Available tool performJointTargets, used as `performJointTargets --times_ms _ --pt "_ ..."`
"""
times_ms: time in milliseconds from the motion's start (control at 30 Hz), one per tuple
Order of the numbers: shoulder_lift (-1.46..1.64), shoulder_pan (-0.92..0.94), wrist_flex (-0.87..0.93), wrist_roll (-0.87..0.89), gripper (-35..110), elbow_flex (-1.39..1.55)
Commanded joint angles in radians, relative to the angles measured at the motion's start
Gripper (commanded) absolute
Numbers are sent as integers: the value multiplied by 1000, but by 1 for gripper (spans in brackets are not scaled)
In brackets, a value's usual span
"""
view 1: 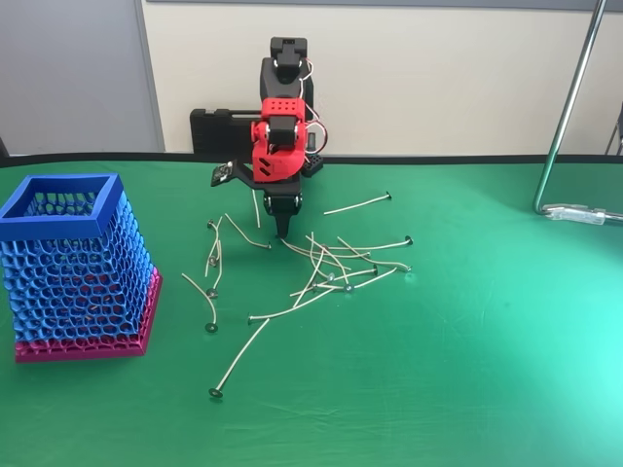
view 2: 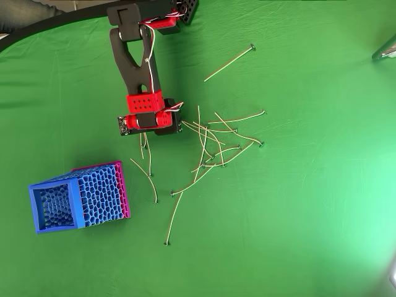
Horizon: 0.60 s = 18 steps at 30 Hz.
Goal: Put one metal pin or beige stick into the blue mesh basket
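My gripper points straight down at the green table, its tip at the left edge of the tangled beige sticks; I cannot tell whether the jaws are parted or holding anything. More sticks lie scattered just left. The blue mesh basket stands upright, well to the left.

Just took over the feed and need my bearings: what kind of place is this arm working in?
Probably a lab or office test bench, not a home: a green cloth-covered table against a plain wall, a metal stand clamped at its edge, scattered beige sticks and a blue mesh basket.
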Motion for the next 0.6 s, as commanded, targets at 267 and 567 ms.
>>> performJointTargets --times_ms 267,567 --pt "0 6 6 -9 8 -48" --pt "-11 8 6 -14 5 -55"
